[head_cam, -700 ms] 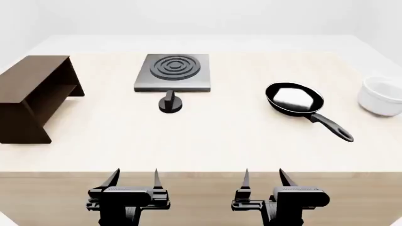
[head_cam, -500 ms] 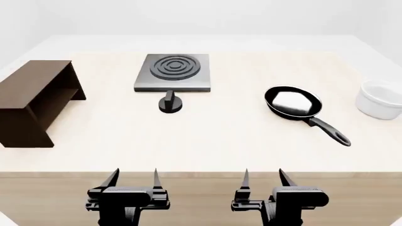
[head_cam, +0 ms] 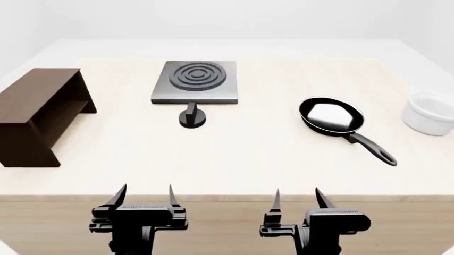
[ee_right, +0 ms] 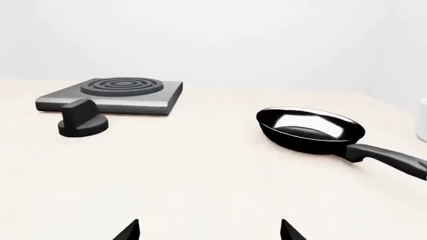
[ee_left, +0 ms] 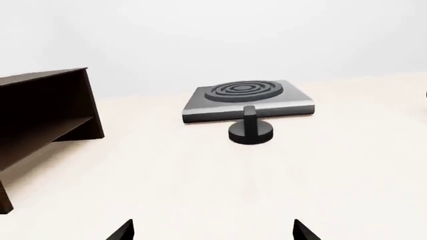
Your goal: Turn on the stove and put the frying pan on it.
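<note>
So nothing's started yet: left gripper (head_cam: 142, 195) and right gripper (head_cam: 296, 197) both wide open, empty. Knob (head_cam: 191, 116) ahead of the left one needs turning first.

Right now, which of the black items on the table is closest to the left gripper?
The knob, the small round one just in front of the stove. It sits ahead of the left gripper; the frying pan lies off toward the right gripper.
</note>
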Controlling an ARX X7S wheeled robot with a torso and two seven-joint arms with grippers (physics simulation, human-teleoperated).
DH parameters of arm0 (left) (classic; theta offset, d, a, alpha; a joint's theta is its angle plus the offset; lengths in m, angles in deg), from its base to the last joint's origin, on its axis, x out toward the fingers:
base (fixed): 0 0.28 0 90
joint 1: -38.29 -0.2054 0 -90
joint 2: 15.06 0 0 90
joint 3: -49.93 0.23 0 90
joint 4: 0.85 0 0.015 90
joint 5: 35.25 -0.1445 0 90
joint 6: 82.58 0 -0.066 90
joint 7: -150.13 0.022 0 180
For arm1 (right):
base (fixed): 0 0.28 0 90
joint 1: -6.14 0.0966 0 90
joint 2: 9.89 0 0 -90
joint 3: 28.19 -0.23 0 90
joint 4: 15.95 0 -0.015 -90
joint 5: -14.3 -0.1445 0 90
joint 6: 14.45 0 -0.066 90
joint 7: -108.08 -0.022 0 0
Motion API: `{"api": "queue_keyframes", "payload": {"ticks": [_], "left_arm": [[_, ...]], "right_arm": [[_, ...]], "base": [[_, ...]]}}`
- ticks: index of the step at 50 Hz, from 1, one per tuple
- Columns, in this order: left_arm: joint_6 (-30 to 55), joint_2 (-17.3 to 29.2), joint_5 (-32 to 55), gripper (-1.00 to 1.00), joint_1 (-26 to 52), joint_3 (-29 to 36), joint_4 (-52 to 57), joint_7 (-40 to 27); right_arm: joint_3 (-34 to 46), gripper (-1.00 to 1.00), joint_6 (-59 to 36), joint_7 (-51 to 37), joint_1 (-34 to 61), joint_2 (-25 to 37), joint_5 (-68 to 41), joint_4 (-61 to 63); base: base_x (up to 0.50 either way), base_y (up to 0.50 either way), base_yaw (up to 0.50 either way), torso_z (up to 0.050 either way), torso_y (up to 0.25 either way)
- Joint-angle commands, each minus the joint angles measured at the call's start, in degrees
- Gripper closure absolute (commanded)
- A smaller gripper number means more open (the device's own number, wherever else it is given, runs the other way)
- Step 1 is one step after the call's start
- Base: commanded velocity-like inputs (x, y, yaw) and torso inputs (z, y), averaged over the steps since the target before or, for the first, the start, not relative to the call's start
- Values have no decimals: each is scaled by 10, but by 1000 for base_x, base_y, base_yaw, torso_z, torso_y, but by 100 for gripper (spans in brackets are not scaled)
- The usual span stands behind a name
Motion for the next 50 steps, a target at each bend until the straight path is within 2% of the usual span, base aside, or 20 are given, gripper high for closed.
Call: {"api": "queue_keyframes", "payload": {"ticks": [1,8,14,41,50], "left_arm": [[58,9,-11,-100,-4,-10,83,-8],[116,8,-22,-100,7,-2,105,-22],[109,10,-35,-100,1,3,113,-39],[78,19,3,-100,9,-9,88,-46],[80,22,8,-100,13,-7,80,-49]], "right_arm": [[9,-100,-20,-5,-16,5,12,96],[9,-100,-13,-16,-14,12,8,89],[12,-100,-14,-19,-16,18,2,90],[34,-100,-14,-45,-2,33,-3,72],[42,-100,-22,-54,4,37,1,61]], "base": [[477,0,0,0,0],[500,0,0,0,0],[500,0,0,0,0],[500,0,0,0,0],[79,0,0,0,0]]}}
